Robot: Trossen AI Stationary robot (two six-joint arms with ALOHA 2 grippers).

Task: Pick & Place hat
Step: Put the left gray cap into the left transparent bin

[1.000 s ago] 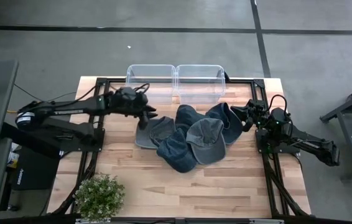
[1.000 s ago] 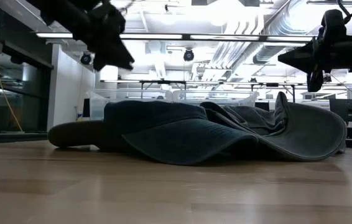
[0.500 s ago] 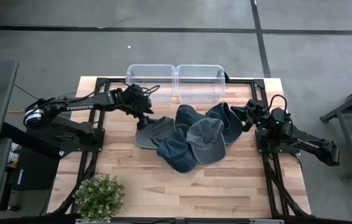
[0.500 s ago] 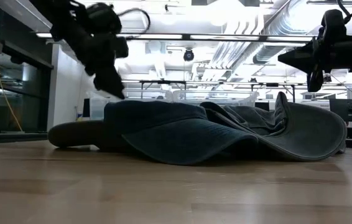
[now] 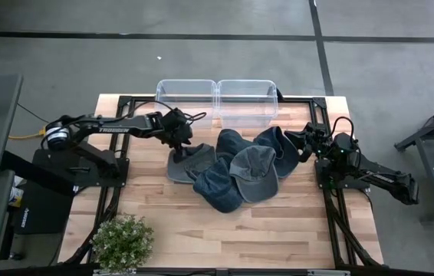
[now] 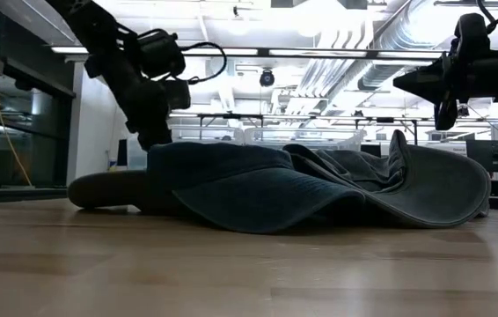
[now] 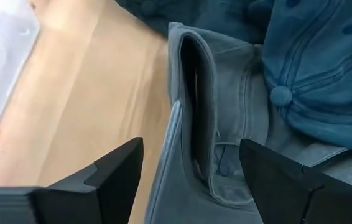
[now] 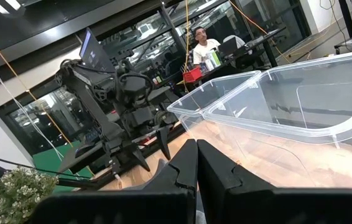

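Soft denim hats [image 5: 236,170] heaped, clear plastic bins [image 5: 217,102], wooden table [image 5: 278,230]

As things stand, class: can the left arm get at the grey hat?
Probably yes. The left gripper is open right over the grey hat, its fingers straddling the raised edge, with nothing between them.

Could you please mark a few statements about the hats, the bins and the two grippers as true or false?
1. The left gripper is open above the grey hat. True.
2. A hat already lies in one of the clear bins. False: both bins look empty; the hats are piled on the table.
3. The right gripper is shut. True.
4. The right gripper holds a blue hat. False: it holds nothing, beside the pile.
5. A potted plant stands at a table corner. True.
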